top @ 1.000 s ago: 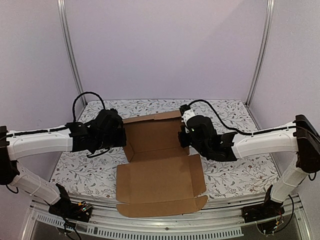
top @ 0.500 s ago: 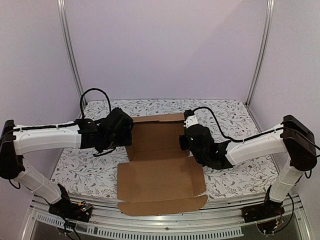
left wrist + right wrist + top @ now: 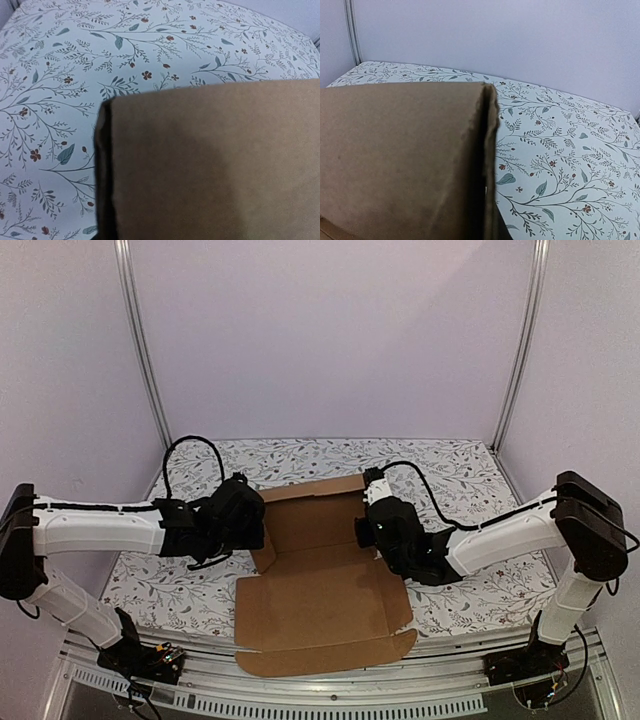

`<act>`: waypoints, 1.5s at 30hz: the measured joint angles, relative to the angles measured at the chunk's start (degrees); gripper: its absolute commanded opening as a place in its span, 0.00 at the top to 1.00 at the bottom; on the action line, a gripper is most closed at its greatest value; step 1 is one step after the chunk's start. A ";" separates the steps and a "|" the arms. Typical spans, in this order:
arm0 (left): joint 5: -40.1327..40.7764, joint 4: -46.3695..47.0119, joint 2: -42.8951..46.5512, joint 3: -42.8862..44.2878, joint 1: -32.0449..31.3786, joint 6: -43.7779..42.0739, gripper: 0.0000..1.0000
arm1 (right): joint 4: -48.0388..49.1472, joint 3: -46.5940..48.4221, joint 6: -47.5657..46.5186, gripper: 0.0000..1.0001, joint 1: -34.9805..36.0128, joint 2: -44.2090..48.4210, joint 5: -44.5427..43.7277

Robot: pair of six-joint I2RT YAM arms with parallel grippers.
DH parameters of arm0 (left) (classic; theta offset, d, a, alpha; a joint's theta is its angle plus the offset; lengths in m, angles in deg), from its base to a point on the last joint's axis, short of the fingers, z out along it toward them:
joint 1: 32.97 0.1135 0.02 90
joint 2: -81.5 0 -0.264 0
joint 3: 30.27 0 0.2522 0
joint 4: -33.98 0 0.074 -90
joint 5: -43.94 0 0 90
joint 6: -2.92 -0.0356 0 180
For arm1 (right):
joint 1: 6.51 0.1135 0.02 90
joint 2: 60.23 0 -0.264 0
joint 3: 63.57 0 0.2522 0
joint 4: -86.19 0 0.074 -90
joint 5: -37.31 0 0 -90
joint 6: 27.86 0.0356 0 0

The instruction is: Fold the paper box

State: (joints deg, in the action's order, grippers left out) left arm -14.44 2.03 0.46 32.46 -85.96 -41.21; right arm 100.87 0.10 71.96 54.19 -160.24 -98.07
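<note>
The paper box (image 3: pixel 320 590) is a brown cardboard sheet lying open in the middle of the flowered table (image 3: pixel 480 585). Its far panel (image 3: pixel 312 518) is tilted up off the table, and its near flap (image 3: pixel 325 652) reaches over the table's front edge. My left gripper (image 3: pixel 257 527) is against the far panel's left edge. My right gripper (image 3: pixel 367 526) is against its right edge. Cardboard fills the left wrist view (image 3: pixel 215 160) and the right wrist view (image 3: pixel 400 155) and hides both pairs of fingers. A folded side flap (image 3: pixel 491 150) shows edge-on.
Lilac walls close the back and sides, with metal posts at the back left (image 3: pixel 145 350) and back right (image 3: pixel 520 350). A metal rail (image 3: pixel 320 695) runs along the near edge. Black cables (image 3: pixel 185 455) loop over both arms.
Both grippers have moved down a little along the far panel's side edges. The far panel's top edge has come a little lower and nearer.
</note>
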 measured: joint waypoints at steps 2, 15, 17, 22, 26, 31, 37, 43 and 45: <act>-0.09 1.53 0.44 -1.88 -0.17 0.26 0.63 | -0.11 -0.07 0.61 1.00 0.04 -0.26 0.02; 4.11 15.87 1.73 -12.04 -3.04 1.18 0.61 | -2.03 -0.11 4.59 1.00 0.35 -0.59 -0.02; 5.29 18.43 1.33 -12.90 -3.69 1.14 0.59 | -2.32 -0.20 5.31 1.00 0.35 -0.59 -0.02; 8.13 27.41 1.29 -17.11 -5.95 0.33 0.54 | -2.58 -0.63 7.19 1.00 0.37 -0.59 0.11; 9.11 36.52 0.72 -20.72 -6.23 -0.66 0.51 | -2.64 -0.74 7.91 1.00 0.42 -0.59 0.39; 9.57 42.29 0.22 -22.77 -6.38 -1.16 0.49 | -2.73 -0.83 8.44 1.00 0.46 -0.59 0.66; 11.04 45.81 0.46 -24.81 -6.99 -1.49 0.48 | -2.71 -0.85 8.83 1.00 0.76 -0.59 0.98; 13.11 45.83 0.46 -25.22 -8.02 -1.36 0.62 | -2.71 -0.85 8.92 1.00 0.85 -0.59 1.11; 14.23 44.94 0.42 -25.05 -8.37 -1.25 0.69 | -2.71 -0.85 8.96 1.00 0.85 -0.59 1.09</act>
State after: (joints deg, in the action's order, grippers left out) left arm -0.21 46.97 0.88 7.41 -94.34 -42.46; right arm 98.16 -0.75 80.92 55.05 -160.83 -96.98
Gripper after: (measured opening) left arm 0.390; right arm 0.022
